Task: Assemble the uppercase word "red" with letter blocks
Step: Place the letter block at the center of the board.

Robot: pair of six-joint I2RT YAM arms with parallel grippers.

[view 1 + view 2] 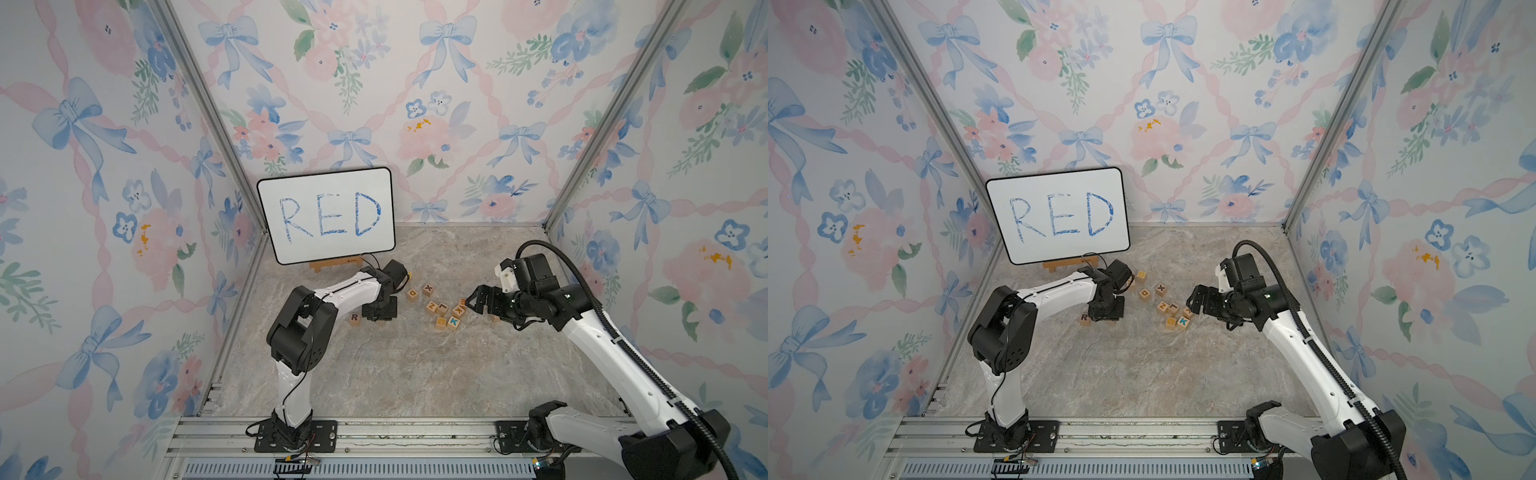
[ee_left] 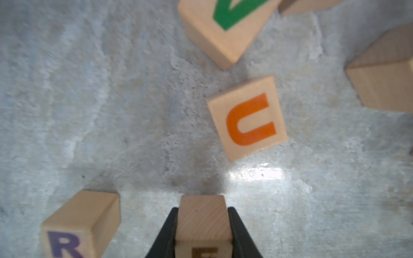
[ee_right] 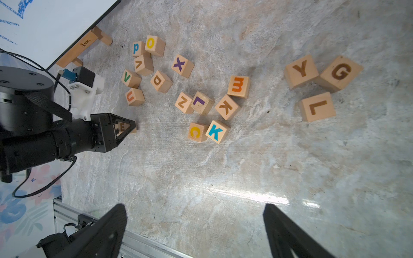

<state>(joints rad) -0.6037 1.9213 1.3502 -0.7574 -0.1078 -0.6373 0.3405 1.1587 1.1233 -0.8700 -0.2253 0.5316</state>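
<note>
Gripping hand: the left hand (image 2: 203, 208) has its two black fingers pressed narrow against opposite sides of the E block (image 2: 202, 223), low over the counter (image 1: 415, 374).
E block: pinched between those fingers, its brown E face towards the left wrist camera; in the right wrist view it shows through the left hand's frame (image 3: 122, 127). I cannot tell whether it rests on the counter or hangs just above it.
R block: on the counter (image 1: 354, 318), just beside the left hand (image 1: 378, 313), on its outer side and apart from the E block; a dark R shows on its face (image 2: 76, 225).
D block: on the counter (image 1: 412, 294), beyond the left hand and just beside the X block (image 1: 428, 289), untouched by either hand.
Right hand: spread wide and holding nothing (image 3: 194, 207); in a top view it hangs over the far end of the loose cluster (image 1: 473, 303), near the blue K block (image 1: 454, 321).
Near the left hand: the U block (image 2: 248, 118) with an orange letter and the V block (image 2: 225, 26) with a green one, both lying free.
White board (image 1: 326, 216): propped at the back on a small wooden stand, with RED handwritten in blue.
</note>
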